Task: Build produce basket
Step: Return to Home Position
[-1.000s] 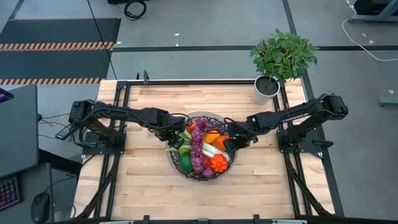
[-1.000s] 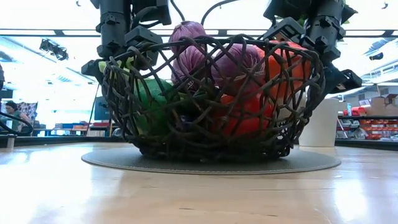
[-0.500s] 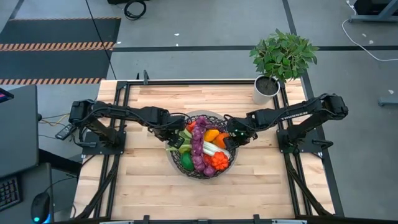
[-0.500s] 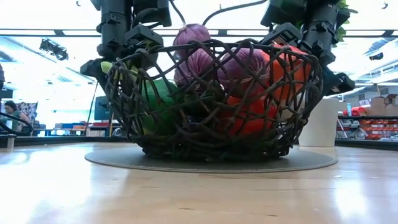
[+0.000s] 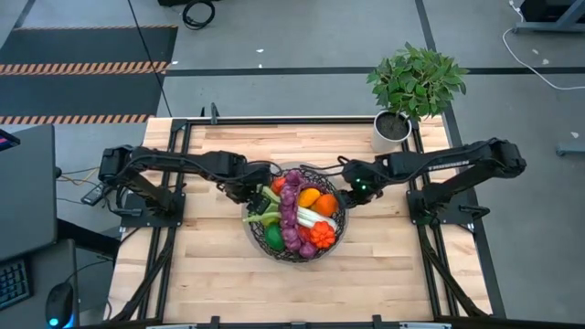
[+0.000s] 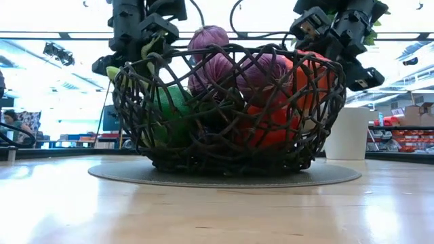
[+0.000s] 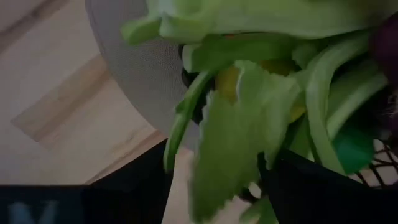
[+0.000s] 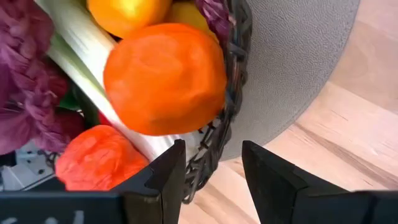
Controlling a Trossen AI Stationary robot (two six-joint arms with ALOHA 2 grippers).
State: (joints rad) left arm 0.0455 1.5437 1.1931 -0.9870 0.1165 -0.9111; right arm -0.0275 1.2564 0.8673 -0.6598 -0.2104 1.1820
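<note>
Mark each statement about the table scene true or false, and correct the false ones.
1. The basket is full of produce. True.
2. The white plant pot stands inside the basket. False: it stands apart, at the far right corner of the table.
3. The right gripper is open, at the basket's rim. True.
4. The purple grape bunch lies on the bare table. False: it lies in the basket.
5. The left gripper is at the basket's opposite side. True.
</note>
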